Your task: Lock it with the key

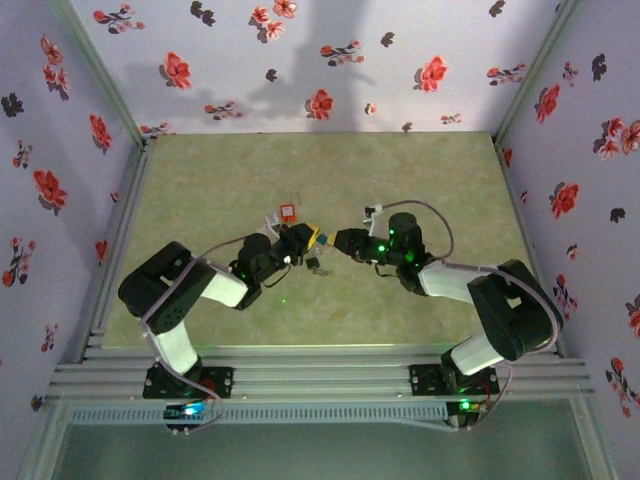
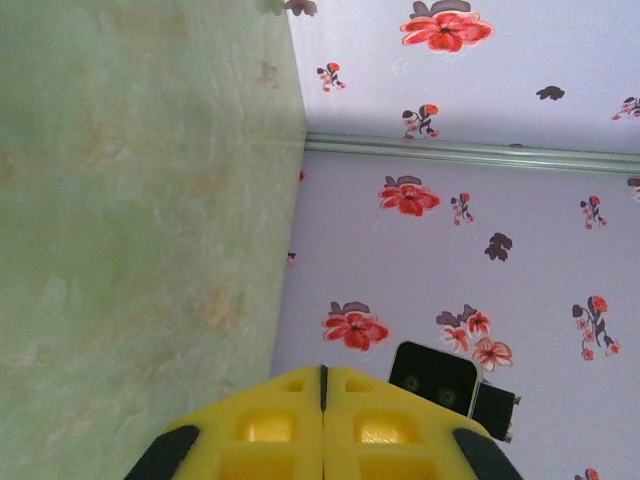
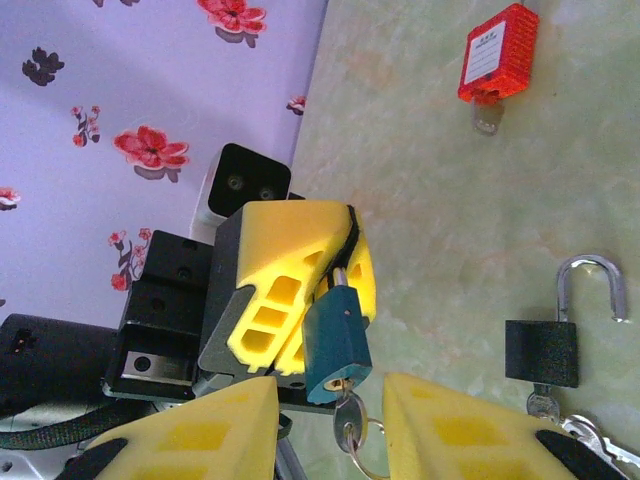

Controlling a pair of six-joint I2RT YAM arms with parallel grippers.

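My left gripper (image 3: 345, 240) (image 1: 312, 237) is shut on the metal shackle of a small teal padlock (image 3: 338, 340), which it holds up off the green table. In the left wrist view, its yellow fingers (image 2: 270, 425) are pressed together with a thin dark strip in the seam. A silvery key (image 3: 350, 425) on a wire ring sits in the padlock's bottom keyhole. My right gripper (image 3: 330, 385) (image 1: 340, 243) faces the padlock's underside. Its yellow fingers (image 3: 460, 430) stand apart on either side of the key, and neither touches it.
A black padlock (image 3: 541, 350) with its shackle swung open lies on the table (image 1: 400, 180) near the middle, with a bunch of keys (image 3: 590, 435) by its keyhole end. A red padlock (image 3: 497, 55) (image 1: 287, 212) lies farther off. Flowered walls (image 1: 300, 60) enclose the table.
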